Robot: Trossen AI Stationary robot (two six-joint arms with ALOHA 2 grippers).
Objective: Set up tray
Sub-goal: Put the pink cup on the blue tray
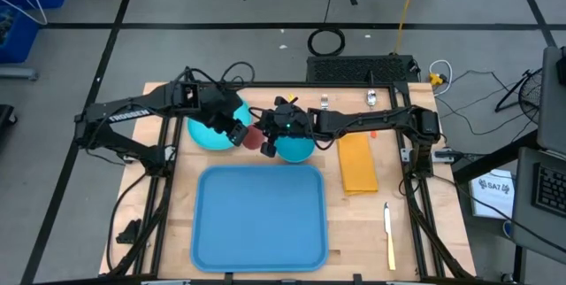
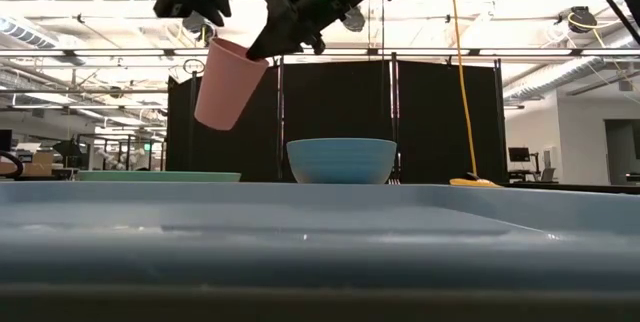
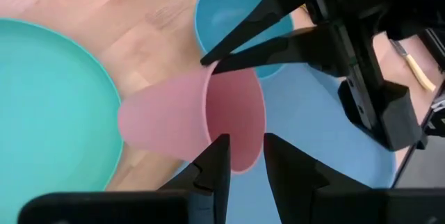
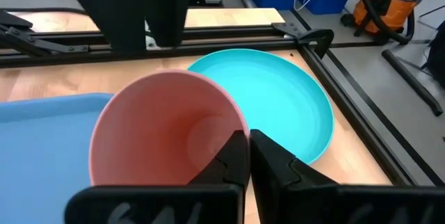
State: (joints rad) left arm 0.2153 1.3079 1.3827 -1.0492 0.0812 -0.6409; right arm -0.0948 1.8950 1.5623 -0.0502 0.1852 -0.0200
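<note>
The pink cup (image 2: 228,82) is in the air, tilted, above the table between the teal plate (image 1: 205,131) and the blue bowl (image 1: 297,149). My right gripper (image 4: 247,156) reaches in from the table's right and is shut on the cup's rim. My left gripper (image 3: 247,158) comes from the left and is open, one finger on each side of the rim's opposite part (image 3: 240,170). The light-blue tray (image 1: 261,219) lies flat on the table nearer the front edge. My right gripper pinches the cup's rim (image 4: 238,128), one finger inside the cup and one outside. The fingers (image 2: 262,47) slant down from the table's right. The cup is lifted clear and hangs tilted below them, mouth up. My left gripper: I cannot tell whether its fingers touch the rim.
A yellow-orange napkin (image 1: 357,163) lies right of the tray, a knife (image 1: 389,236) near the front right corner. Small cutlery pieces (image 1: 372,98) lie at the far edge. The bowl (image 2: 341,160) and plate (image 2: 158,175) stand just beyond the tray's far rim.
</note>
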